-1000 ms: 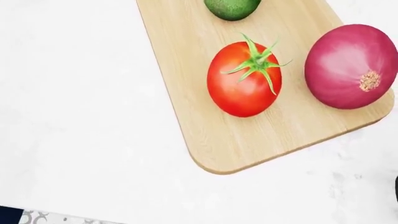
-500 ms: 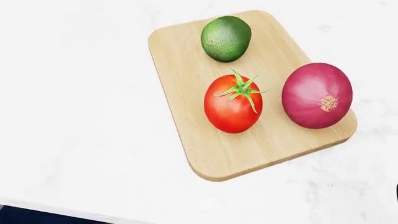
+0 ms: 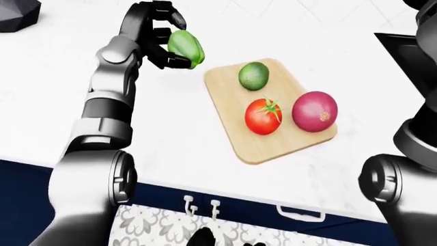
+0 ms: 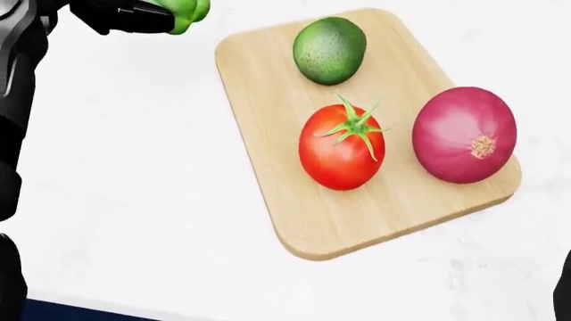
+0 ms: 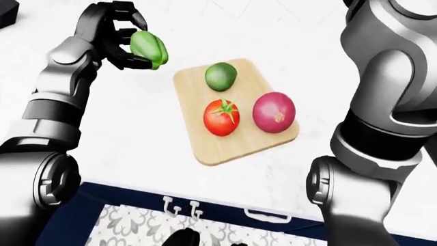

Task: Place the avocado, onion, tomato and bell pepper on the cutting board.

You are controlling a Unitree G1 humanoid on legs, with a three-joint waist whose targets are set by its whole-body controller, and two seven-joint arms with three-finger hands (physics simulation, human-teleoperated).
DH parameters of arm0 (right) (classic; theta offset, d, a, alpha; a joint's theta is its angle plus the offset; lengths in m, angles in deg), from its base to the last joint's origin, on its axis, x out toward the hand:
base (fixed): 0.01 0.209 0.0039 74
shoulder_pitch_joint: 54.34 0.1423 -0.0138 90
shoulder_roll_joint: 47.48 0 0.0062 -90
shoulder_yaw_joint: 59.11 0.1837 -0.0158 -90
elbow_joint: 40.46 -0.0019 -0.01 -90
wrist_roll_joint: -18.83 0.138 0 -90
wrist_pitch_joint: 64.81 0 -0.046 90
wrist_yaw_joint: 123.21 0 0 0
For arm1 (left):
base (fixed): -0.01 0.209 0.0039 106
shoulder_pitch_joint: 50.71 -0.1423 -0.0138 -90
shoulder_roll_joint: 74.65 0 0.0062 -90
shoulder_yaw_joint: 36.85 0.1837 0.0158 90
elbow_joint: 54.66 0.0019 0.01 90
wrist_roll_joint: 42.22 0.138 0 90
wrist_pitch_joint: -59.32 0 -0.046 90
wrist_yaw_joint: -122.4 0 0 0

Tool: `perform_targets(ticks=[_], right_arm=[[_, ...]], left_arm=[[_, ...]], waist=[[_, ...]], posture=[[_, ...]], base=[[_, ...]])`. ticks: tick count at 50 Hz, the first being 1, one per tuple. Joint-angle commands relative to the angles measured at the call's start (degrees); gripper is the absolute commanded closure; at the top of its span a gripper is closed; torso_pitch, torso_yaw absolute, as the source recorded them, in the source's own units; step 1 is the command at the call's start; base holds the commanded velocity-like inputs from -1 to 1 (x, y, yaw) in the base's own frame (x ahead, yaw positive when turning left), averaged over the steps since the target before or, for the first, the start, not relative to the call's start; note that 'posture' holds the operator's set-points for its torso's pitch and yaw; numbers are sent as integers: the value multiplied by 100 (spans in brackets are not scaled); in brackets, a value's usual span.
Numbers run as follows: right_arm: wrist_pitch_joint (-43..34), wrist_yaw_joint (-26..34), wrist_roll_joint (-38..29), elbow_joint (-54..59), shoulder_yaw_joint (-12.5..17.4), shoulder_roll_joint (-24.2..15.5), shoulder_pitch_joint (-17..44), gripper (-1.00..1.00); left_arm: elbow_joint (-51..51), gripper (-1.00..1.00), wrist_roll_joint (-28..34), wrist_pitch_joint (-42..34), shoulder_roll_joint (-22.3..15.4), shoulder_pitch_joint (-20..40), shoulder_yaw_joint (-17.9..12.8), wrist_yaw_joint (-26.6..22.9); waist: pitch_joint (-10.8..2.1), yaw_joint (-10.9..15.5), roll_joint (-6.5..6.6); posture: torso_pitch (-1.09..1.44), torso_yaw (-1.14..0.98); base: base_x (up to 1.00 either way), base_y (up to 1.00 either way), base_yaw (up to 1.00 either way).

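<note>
1. The left hand is gripping the bell pepper, its fingers curling round the green fruit, which is hanging above the white tabletop, off the upper-left corner of the cutting board in the left-eye view.
2. For this step, the hand is needing to carry the pepper rightward until it is standing over bare wood; the freest patch appears to be the strip along the board's left edge and its lower end, below the tomato.
3. The avocado is lying near the board's upper end, just beside the pepper's likely path, so a low sweep is risking a knock; coming down from above seems safer.
4. The tomato is sitting mid-board, and the onion is resting close to the right edge; both are round and could roll if bumped.
5. Lowering until the pepper is touching the wood before the fingers are loosening should keep it from tumbling.
6. The right arm is showing only at the right edge of the eye views; its hand is out of sight.
</note>
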Motion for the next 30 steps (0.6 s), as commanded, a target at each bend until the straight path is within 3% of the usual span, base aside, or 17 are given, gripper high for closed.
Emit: perform_targets(ticks=[1, 13, 14, 17, 30], right_arm=[[156, -35, 20, -157, 63, -99, 181, -100], [145, -80, 86, -147, 26, -131, 187, -100], [82, -66, 116, -197, 58, -168, 180, -100], [25, -88, 163, -298, 98, -192, 116, -100], [73, -159, 219, -314, 74, -181, 38, -100]], left_arm=[[-360, 100, -93, 105, -49, 198, -40, -29], [-1243, 100, -135, -347, 239, -253, 74, -322], [-1771, 100, -149, -542, 537, -699, 233, -447], [-2302, 100, -106, -818, 661, -975, 254, -481], [-2446, 100, -16, -831, 826, -1175, 257, -479]], waist=[[-259, -2, -8], [-295, 30, -36], [-293, 32, -39], [-296, 48, -44], [-292, 94, -84]], posture=[[22, 23], [22, 23], [22, 23], [22, 23], [22, 23]], base=[[0, 0, 0], [0, 0, 0], [0, 0, 0], [0, 0, 0], [0, 0, 0]])
